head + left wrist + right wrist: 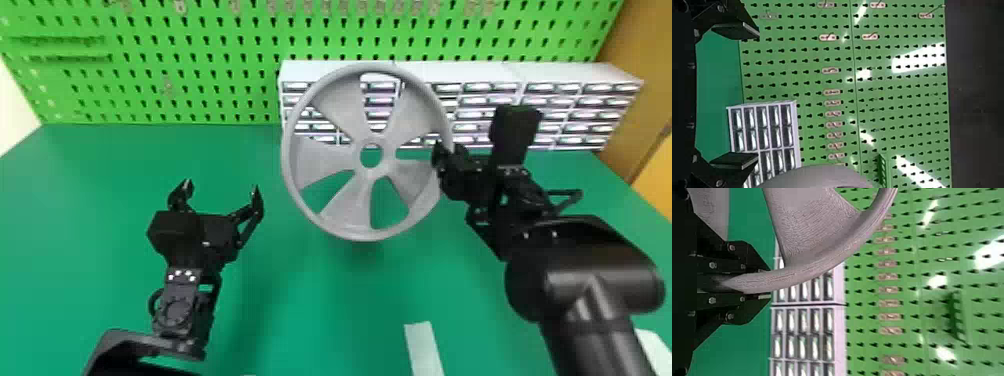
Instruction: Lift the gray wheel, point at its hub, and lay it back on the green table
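Observation:
The gray wheel [334, 166] is held up above the green table [300, 310], its spoked face toward the head camera and its hub a round hole in the middle. My right gripper [444, 160] is shut on the wheel's right rim. In the right wrist view, the rim [801, 272] runs between the two fingers of my right gripper [766, 284]. Left of the wheel and apart from it, my left gripper [222, 190] stands open with nothing between its fingers. In the left wrist view, my left gripper [756, 96] has its fingers wide apart, and part of the wheel [817, 177] shows beside them.
White drawer cabinets [575, 75] stand at the table's back, partly behind the wheel. Behind them rises a green pegboard [200, 75] with hooks. A pale strip [424, 347] lies on the table near the front, and a white object [655, 347] is at the right front.

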Robot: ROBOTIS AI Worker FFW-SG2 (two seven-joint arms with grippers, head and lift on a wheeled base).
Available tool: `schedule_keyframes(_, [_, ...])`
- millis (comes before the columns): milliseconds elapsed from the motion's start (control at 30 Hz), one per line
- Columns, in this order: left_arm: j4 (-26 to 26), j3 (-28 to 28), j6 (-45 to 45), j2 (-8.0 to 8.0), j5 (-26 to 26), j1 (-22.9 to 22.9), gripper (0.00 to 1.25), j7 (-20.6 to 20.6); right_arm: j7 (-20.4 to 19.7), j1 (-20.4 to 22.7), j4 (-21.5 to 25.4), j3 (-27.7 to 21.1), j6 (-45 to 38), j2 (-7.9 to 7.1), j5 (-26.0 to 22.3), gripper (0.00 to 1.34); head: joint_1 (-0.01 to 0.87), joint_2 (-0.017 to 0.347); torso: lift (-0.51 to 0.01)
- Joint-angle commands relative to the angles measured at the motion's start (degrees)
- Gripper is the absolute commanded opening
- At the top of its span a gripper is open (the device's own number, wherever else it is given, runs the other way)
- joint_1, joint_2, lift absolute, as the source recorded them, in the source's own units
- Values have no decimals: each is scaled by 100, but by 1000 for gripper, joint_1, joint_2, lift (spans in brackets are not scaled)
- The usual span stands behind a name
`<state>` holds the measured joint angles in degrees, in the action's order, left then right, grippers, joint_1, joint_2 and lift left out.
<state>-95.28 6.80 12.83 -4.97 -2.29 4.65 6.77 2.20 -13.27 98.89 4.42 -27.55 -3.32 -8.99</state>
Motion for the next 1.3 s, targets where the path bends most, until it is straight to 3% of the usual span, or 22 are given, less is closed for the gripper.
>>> schedule_keyframes(0, [0, 5, 0, 5, 0, 1, 1065, 9, 0, 246, 8, -46, 847, -19, 64, 204, 692, 48, -93])
schedule_keyframes(100, [0, 5, 0, 14, 0, -8, 1065, 9, 0, 395, 8, -20, 1384, -90, 152, 204, 692, 48, -93])
schedule_keyframes(367, [0, -3, 0, 40, 9, -8, 1065, 9, -9, 606, -107, -73, 2473, -90, 442, 204, 692, 48, -93])
schedule_keyframes(967, [-9, 49, 26, 76, 70, 1, 1065, 9, -26, 483, -511, -29, 2755, 16, 424, 204, 692, 48, -93])
schedule_keyframes(1267, [-439, 287, 18, 14, 211, 141, 1065, -88, -114, 263, -704, 6, 2781, -11, 530, 204, 692, 48, -93])
